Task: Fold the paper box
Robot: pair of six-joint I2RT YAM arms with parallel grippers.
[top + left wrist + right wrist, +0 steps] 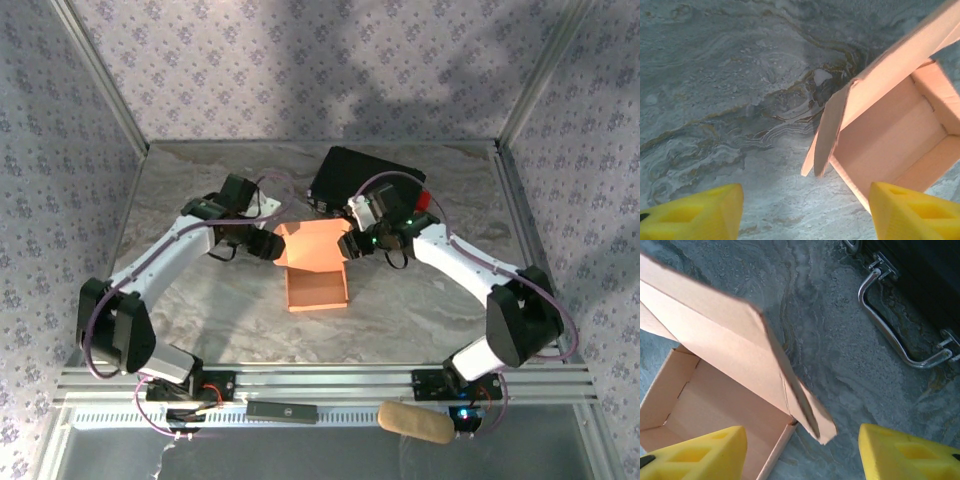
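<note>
Paper box (316, 272) at centre frame in the top view, on the grey marbled table (200, 330): thin matte salmon-orange cardboard, a shallow open rectangular tray with the lid panel tilted up at the far edge and the tray's far part hidden beneath it. Right end of the box cut off by the frame in the left wrist view, left end cut off in the right wrist view; flap edges blurred up close. Left gripper (268, 246) just beside the lid's left end, right gripper (352, 245) just beside its right end, fingertips hard to make out from above. Left wrist view: yellow fingers (695, 212) spread wide, nothing pinched, a side flap hanging above the gap. Right wrist view: fingers (910, 452) likewise spread, a flap corner in the gap. Black hard case (365, 178) above centre, partly covered by the right arm; curved chrome handle (895, 340) at upper right. Black bar (283, 409) on the bottom rail, its small pale mark too small to read.
</note>
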